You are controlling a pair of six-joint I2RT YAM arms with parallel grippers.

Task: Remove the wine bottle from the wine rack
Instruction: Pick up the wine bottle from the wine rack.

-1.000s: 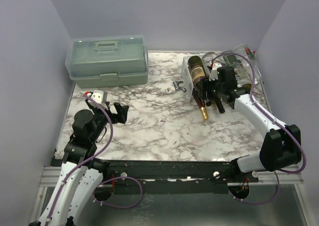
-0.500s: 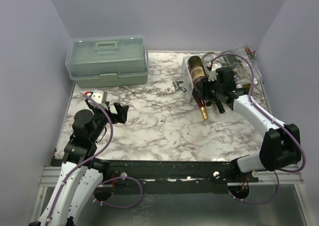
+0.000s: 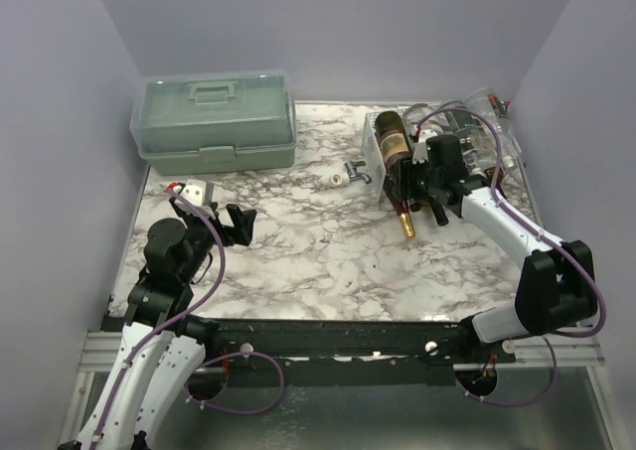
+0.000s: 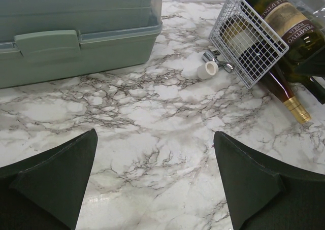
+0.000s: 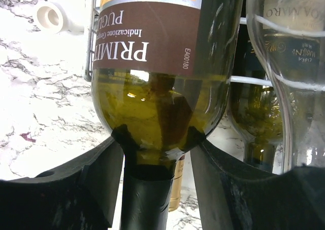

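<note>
The white wire wine rack stands at the back right of the marble table. On its left side lies a dark green wine bottle with a brown "Primitivo" label, its black-capped neck towards me. My right gripper is closing on that bottle, one fingertip against each side of its shoulder and the neck between the fingers. A gold-capped neck of a lower bottle pokes out beneath. My left gripper hangs open over bare marble at the left, far from the rack.
A pale green plastic toolbox sits at the back left. A small white cylinder with a metal piece lies just left of the rack. Clear and dark bottles fill the rack's right side. Walls close in on three sides.
My right gripper's fingers have drawn in onto the bottle's shoulder and the right forearm has shifted slightly. The bottle stays on the rack. The left arm has not moved.
</note>
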